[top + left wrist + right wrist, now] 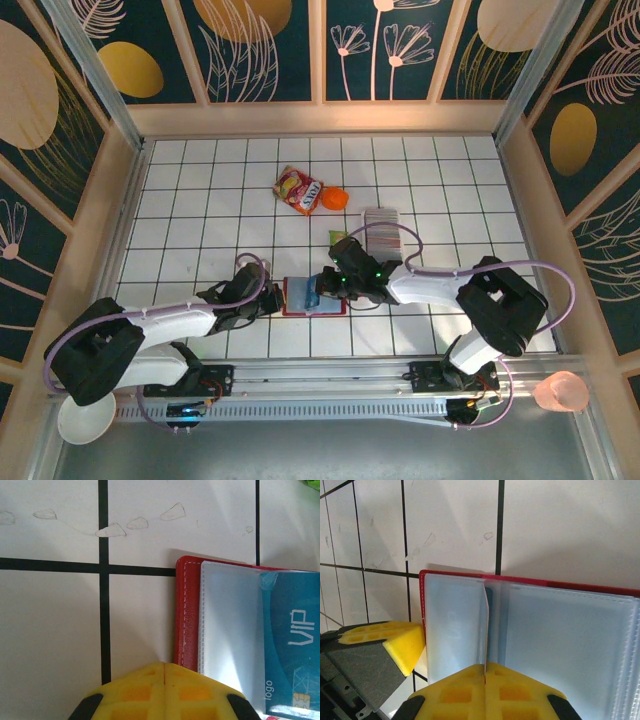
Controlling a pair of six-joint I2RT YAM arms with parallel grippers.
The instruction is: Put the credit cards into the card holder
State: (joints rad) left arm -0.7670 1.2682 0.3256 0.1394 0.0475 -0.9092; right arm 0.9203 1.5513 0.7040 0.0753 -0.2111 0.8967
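The card holder [297, 296] lies open just below the middle of the top view, red cover down and clear sleeves up. A teal VIP card [292, 645] is tucked in one sleeve. The right end effector [485, 672] is pinched tight on a clear sleeve page, which stands on edge and runs straight into the seam between its yellow pads. The left end effector [164, 672] is closed too, with nothing visible between the pads and its tip right at the holder's left edge. A stack of credit cards [382, 225] sits up and right of the holder. Higher up there's a snack packet [298, 189] with an orange ball [334, 198] beside it. The surface [200, 180] is white tile with a black grid, boxed in by pale wood rails and dark panels [268, 50] with gold ovals and leaf drawings.
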